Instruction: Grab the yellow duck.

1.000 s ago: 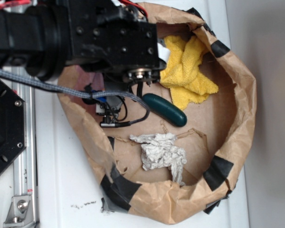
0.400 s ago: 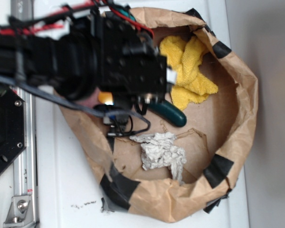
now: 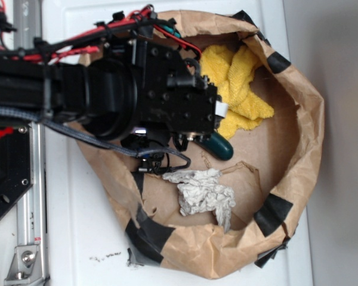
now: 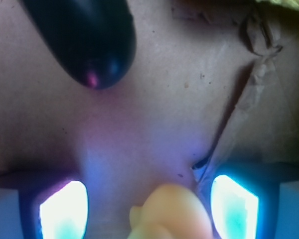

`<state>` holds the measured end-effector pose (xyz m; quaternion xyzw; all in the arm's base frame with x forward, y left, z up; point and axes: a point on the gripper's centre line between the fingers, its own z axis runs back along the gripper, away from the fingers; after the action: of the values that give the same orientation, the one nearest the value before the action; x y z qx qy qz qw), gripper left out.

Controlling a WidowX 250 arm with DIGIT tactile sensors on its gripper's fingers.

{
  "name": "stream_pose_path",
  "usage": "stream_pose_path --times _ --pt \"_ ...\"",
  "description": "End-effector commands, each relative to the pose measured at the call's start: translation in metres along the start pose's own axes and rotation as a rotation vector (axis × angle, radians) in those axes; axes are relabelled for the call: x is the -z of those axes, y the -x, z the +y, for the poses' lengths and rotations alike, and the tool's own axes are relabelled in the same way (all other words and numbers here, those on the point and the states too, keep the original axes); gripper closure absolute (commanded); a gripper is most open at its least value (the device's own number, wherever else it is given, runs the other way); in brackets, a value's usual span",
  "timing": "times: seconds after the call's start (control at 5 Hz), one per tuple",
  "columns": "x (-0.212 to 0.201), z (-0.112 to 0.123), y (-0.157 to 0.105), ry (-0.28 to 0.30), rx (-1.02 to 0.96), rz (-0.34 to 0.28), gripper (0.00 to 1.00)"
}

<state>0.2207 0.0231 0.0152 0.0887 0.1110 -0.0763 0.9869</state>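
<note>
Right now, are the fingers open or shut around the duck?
Open. In the wrist view the two glowing fingers stand wide apart, with the yellow duck between them, touching neither. The exterior view hides the duck under the arm.

The yellow duck [image 4: 170, 214] is seen at the bottom edge, blurred and cut off by the frame, between the two glowing fingers [image 4: 64, 210] of the gripper [image 4: 149, 209], whose jaws are spread apart with a gap left on each side of the toy. A dark rounded toy [image 4: 84, 40] is seen at the upper left, resting on creased brown paper [image 4: 189, 99]; a fold in the paper is seen running down the right side.
</note>
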Motion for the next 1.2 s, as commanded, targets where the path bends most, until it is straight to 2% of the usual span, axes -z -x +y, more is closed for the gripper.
stream_pose_path --times 0.0,0.2,0.6,0.8,1.0 --pt "-0.001 -0.002 0.001 0.01 0.0 -0.022 0.0" --pt "-0.006 0.002 0.006 0.041 0.0 -0.001 0.0" --pt "0.014 0.002 0.008 0.084 -0.015 0.097 0.0" --pt "0.023 0.003 0.013 0.119 -0.022 0.122 0.0" --pt "0.022 0.005 0.019 0.138 -0.031 0.11 0.17"
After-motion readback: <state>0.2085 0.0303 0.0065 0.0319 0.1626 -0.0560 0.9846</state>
